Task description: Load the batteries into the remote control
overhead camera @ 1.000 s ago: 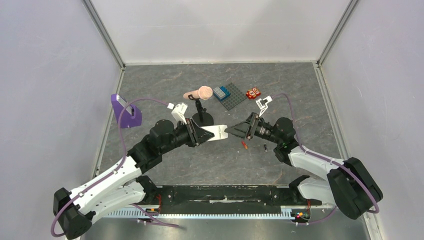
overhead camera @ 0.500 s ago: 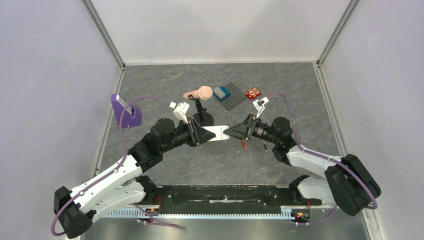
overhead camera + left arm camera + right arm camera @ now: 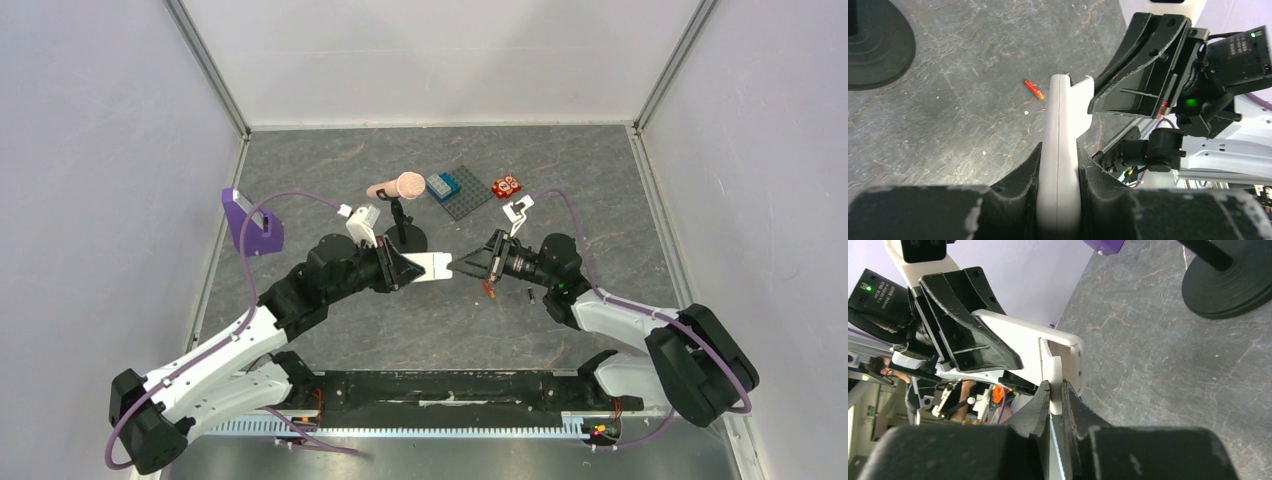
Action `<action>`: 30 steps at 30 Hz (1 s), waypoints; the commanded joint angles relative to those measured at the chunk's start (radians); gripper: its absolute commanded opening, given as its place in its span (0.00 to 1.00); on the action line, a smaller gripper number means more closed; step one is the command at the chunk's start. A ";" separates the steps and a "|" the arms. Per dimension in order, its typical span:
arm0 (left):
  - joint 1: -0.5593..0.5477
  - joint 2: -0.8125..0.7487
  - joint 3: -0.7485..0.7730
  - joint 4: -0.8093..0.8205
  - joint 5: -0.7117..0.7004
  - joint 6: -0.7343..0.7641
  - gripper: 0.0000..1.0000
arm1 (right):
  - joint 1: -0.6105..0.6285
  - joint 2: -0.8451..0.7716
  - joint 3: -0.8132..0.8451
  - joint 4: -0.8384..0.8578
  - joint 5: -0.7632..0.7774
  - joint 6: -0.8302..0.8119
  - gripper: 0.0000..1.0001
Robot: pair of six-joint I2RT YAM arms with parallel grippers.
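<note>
Early yet. Left gripper (image 3: 412, 268) clamps the remote control (image 3: 1058, 150) edge-on above the table (image 3: 330, 170). Right gripper (image 3: 1056, 390) pinches its thin white cover (image 3: 1052, 357). Red-orange battery (image 3: 1034, 90) and black battery (image 3: 527, 294) lie on the table, not loaded.

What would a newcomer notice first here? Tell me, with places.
Mid-table, the left gripper clamps the remote control edge-on while the right gripper pinches a thin white flap at its far end. Nearby, the red-orange battery and black battery lie loose on the table.
</note>
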 commanded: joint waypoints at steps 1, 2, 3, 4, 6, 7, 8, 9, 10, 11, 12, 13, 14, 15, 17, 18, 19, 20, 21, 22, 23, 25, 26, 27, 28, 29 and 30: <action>0.002 0.008 0.043 0.036 -0.026 0.056 0.02 | 0.003 0.025 0.036 0.078 -0.024 0.039 0.02; 0.002 0.010 0.044 0.029 -0.034 0.060 0.02 | 0.003 0.030 0.036 0.088 -0.026 0.047 0.00; 0.002 0.014 0.045 0.023 -0.046 0.064 0.02 | 0.003 0.032 0.038 0.090 -0.025 0.049 0.00; 0.002 0.018 0.046 0.016 -0.057 0.070 0.02 | 0.003 0.033 0.038 0.088 -0.023 0.046 0.00; 0.003 0.024 0.049 0.007 -0.079 0.074 0.02 | 0.003 0.029 0.035 0.067 -0.010 0.033 0.00; 0.002 0.030 0.051 0.003 -0.089 0.079 0.02 | 0.002 0.026 0.034 0.047 0.001 0.024 0.00; 0.003 0.037 0.053 -0.003 -0.100 0.083 0.02 | 0.003 0.024 0.033 0.021 0.014 0.009 0.00; 0.002 0.044 0.055 -0.015 -0.132 0.088 0.02 | 0.003 0.024 0.030 0.002 0.031 -0.005 0.00; 0.003 0.053 0.057 -0.033 -0.155 0.091 0.02 | 0.002 0.025 0.028 -0.021 0.047 -0.019 0.00; 0.003 0.062 0.058 -0.046 -0.180 0.091 0.02 | 0.003 0.026 0.027 -0.039 0.061 -0.032 0.00; 0.003 0.069 0.058 -0.055 -0.196 0.093 0.02 | 0.002 0.027 0.027 -0.068 0.082 -0.045 0.00; 0.004 0.076 0.055 -0.057 -0.213 0.096 0.02 | 0.002 0.034 0.028 -0.084 0.093 -0.059 0.00; 0.004 0.084 0.053 -0.060 -0.227 0.097 0.02 | 0.002 0.043 0.028 -0.101 0.105 -0.072 0.00; 0.004 0.086 0.051 -0.066 -0.246 0.098 0.02 | 0.003 0.050 0.031 -0.132 0.121 -0.080 0.00; 0.004 0.094 0.049 -0.079 -0.285 0.104 0.02 | 0.002 0.067 0.040 -0.203 0.168 -0.115 0.00; 0.005 0.096 0.049 -0.084 -0.300 0.109 0.02 | 0.003 0.077 0.044 -0.250 0.204 -0.130 0.00; 0.005 0.097 0.049 -0.084 -0.304 0.116 0.02 | 0.003 0.090 0.049 -0.287 0.234 -0.145 0.00; 0.007 0.099 0.049 -0.082 -0.303 0.128 0.02 | 0.003 0.104 0.056 -0.325 0.260 -0.163 0.00; 0.008 0.102 0.048 -0.079 -0.300 0.137 0.02 | 0.002 0.125 0.063 -0.352 0.279 -0.178 0.00; 0.010 0.103 0.047 -0.073 -0.289 0.150 0.02 | 0.003 0.153 0.070 -0.374 0.297 -0.193 0.00; 0.011 0.107 0.047 -0.065 -0.277 0.158 0.02 | 0.003 0.173 0.078 -0.400 0.315 -0.208 0.00; 0.014 0.112 0.046 -0.052 -0.243 0.174 0.02 | 0.004 0.209 0.103 -0.469 0.365 -0.240 0.00; 0.017 0.115 0.046 -0.044 -0.220 0.182 0.02 | 0.005 0.220 0.110 -0.495 0.389 -0.258 0.00; 0.020 0.118 0.045 -0.039 -0.189 0.195 0.02 | 0.005 0.227 0.114 -0.516 0.414 -0.270 0.00; 0.024 0.118 0.042 -0.031 -0.156 0.207 0.02 | 0.005 0.232 0.119 -0.533 0.429 -0.280 0.00; 0.030 0.118 0.039 -0.022 -0.124 0.222 0.02 | 0.006 0.239 0.125 -0.548 0.434 -0.292 0.01; 0.037 0.115 0.034 -0.011 -0.079 0.234 0.02 | 0.006 0.245 0.134 -0.567 0.441 -0.300 0.03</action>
